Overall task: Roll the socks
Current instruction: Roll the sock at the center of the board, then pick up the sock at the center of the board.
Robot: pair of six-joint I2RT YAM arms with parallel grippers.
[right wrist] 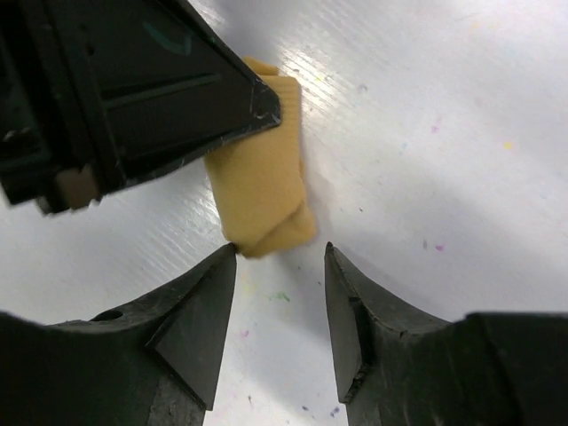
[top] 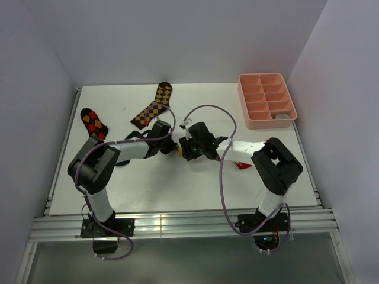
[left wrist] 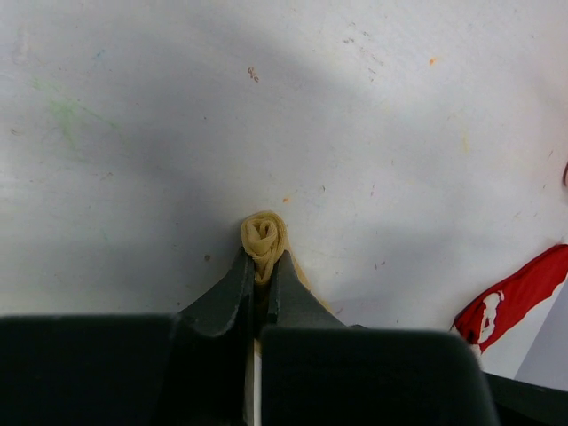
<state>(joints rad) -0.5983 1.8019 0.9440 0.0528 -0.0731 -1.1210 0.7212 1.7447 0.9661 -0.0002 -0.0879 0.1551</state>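
Mustard sock [left wrist: 264,236], rolled, pinched by left pincer [left wrist: 264,260]; right pincer [right wrist: 280,249] spread beside it

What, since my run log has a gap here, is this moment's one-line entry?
left end effector: shut on rolled mustard sock | right end effector: open, at the sock's other end
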